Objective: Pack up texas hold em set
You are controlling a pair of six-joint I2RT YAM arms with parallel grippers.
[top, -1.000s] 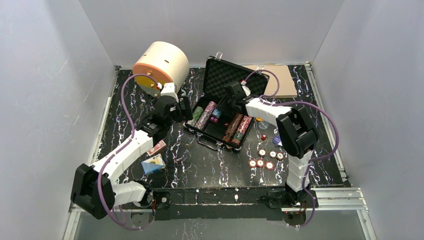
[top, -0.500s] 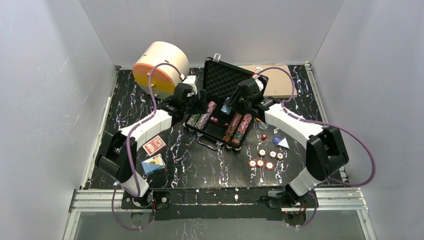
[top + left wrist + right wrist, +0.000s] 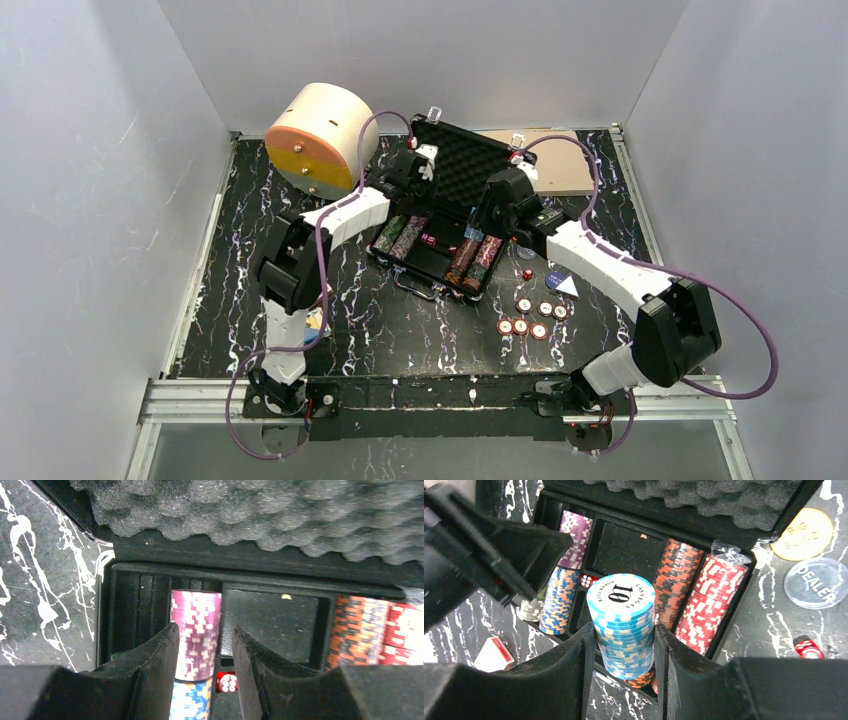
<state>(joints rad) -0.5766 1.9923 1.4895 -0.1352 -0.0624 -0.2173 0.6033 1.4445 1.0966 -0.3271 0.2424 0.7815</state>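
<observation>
Both arms reached over the open briefcase (image 3: pixel 455 160). Right hand (image 3: pixel 626 630) clamped the blue chip stack (image 3: pixel 621 597) above the briefcase's middle, axis across its fingers, "10" face toward the wrist camera. Left hand (image 3: pixel 205 630) part-open, empty, over the purple chip row (image 3: pixel 196 615).

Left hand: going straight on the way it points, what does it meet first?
Likely the purple chip row in the open case, directly ahead of the left hand; depth is unclear.

Marbled table (image 3: pixel 400 330), open briefcase (image 3: pixel 460 160), cream cylinder (image 3: pixel 325 125), tan board (image 3: pixel 565 165), loose chips (image 3: pixel 522 325)
</observation>
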